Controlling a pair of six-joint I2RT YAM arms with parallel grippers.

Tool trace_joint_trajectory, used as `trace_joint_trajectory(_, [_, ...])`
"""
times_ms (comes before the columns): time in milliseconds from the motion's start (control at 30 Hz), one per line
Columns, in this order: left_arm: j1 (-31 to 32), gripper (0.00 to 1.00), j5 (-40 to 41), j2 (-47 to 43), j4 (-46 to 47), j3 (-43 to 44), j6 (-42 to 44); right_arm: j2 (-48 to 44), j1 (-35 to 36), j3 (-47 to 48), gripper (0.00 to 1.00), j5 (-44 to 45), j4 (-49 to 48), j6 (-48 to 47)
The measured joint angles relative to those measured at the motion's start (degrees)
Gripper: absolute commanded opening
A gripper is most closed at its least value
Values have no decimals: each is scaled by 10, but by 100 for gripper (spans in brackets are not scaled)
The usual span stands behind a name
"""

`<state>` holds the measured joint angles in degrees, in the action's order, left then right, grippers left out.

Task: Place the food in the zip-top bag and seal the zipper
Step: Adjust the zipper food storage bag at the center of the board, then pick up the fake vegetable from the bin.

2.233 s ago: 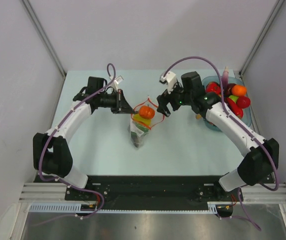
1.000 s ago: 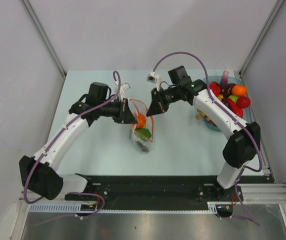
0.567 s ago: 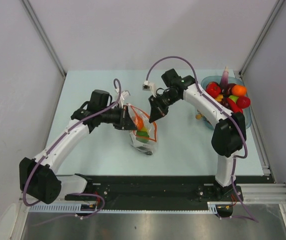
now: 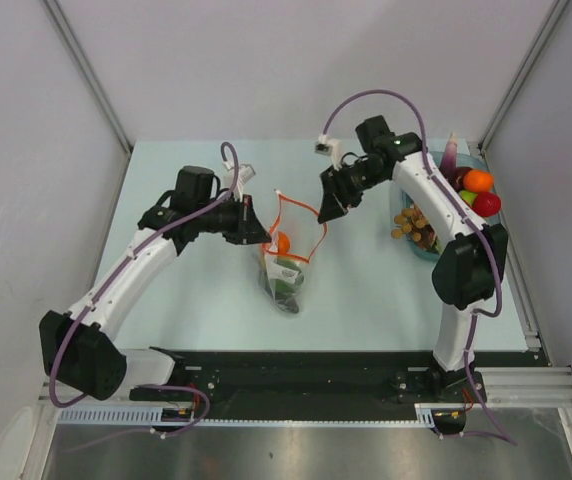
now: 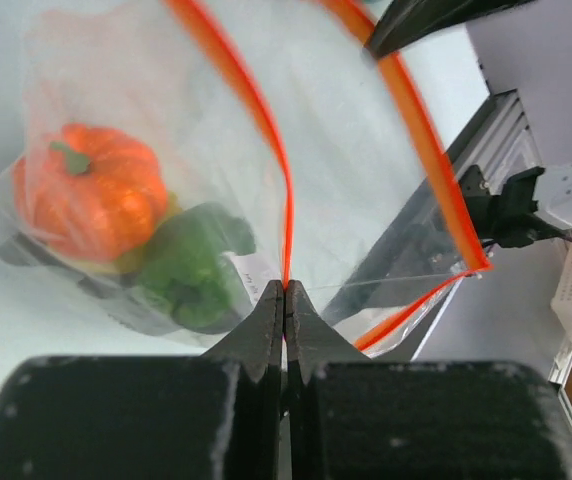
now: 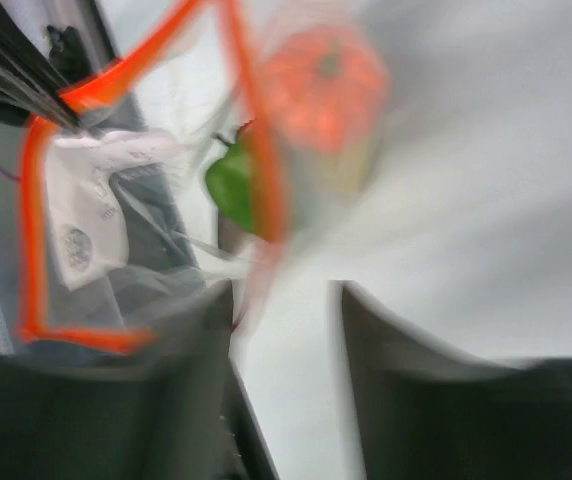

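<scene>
Two glossy toy foods, an orange ribbed pumpkin (image 5: 91, 190) and a green pepper (image 5: 191, 265), lie inside the crinkly clear zip-top bag (image 4: 288, 272), touching each other near its bottom; something dark lies under them, too dim to name; a small white label beside the pepper bears print too small to read. That bag sits near the middle of the pale blue table (image 4: 186, 300), its mouth turned toward the far edge and gaping; the thin orange-red zipper strip (image 5: 256, 110) runs round the mouth in a wide loop, its two sides well apart.

At the near side of the loop the left gripper (image 5: 284, 300) has its black fingers pressed together on the strip, pinching it at their tips; seen from above, this gripper meets the bag's left edge. The right gripper (image 6: 286, 310) is at the bag's far right corner; its wrist view is blurred, yet the two dark fingers stand apart with pale table between them; the strip comes down toward the gap, and whether it touches either finger I cannot tell.

Further right, well apart from the bag, the translucent blue tray (image 4: 424, 250) holds more toy food, red (image 4: 486, 203), orange (image 4: 478, 180), green (image 4: 468, 197) and purple (image 4: 450, 155) pieces, with a brown cluster (image 4: 411, 222) at its left side; the right arm crosses over this tray.
</scene>
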<state>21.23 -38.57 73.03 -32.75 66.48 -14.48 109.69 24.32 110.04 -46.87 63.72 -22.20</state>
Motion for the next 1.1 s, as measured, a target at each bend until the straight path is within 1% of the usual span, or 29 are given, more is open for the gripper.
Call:
trace_joint_trajectory(33, [-1, 0, 3, 10, -1, 0, 1, 3, -17, 1, 79, 3, 1, 4])
trace_joint_trajectory(100, [-2, 0, 6, 24, -4, 2, 5, 5, -63, 9, 87, 5, 3, 13])
trace_joint_trajectory(133, [-3, 0, 7, 28, -6, 2, 6, 5, -94, 20, 95, 5, 3, 17])
trace_joint_trajectory(200, [-3, 0, 8, 29, -8, 3, 6, 5, -170, 57, 99, 3, 2, 26])
trace_joint_trajectory(367, [-3, 0, 8, 29, -7, 7, 6, 11, -365, 165, 100, 34, -34, 49])
trace_joint_trajectory(400, [-3, 0, 8, 29, -7, 7, 6, 13, -389, 174, 100, 45, -47, 55])
trace_joint_trajectory(467, [-3, 0, 7, 29, -5, 7, 6, 15, -429, 177, 100, 95, -83, 68])
trace_joint_trajectory(567, [-3, 0, 7, 29, 0, 7, 6, 36, -443, 177, 100, 178, -136, 80])
trace_joint_trajectory(700, [-5, 0, 7, 30, 5, 7, 6, 99, -426, 179, 95, 261, -203, 97])
trace_joint_trajectory(800, [-9, 0, 7, 35, 5, 7, 6, 151, -415, 185, 94, 296, -231, 111])
trace_joint_trajectory(833, [-12, 0, 7, 38, 4, 7, 6, 170, -412, 189, 91, 306, -238, 114])
trace_joint_trajectory(900, [-16, 0, 7, 45, 4, 7, 6, 199, -404, 192, 89, 323, -255, 120])
trace_joint_trajectory(1033, [-21, 0, 7, 56, -2, 9, 6, 232, -389, 193, 82, 351, -279, 132])
trace_joint_trajectory(1100, [-24, 0, 6, 60, -6, 11, 6, 245, -384, 198, 81, 365, -294, 137])
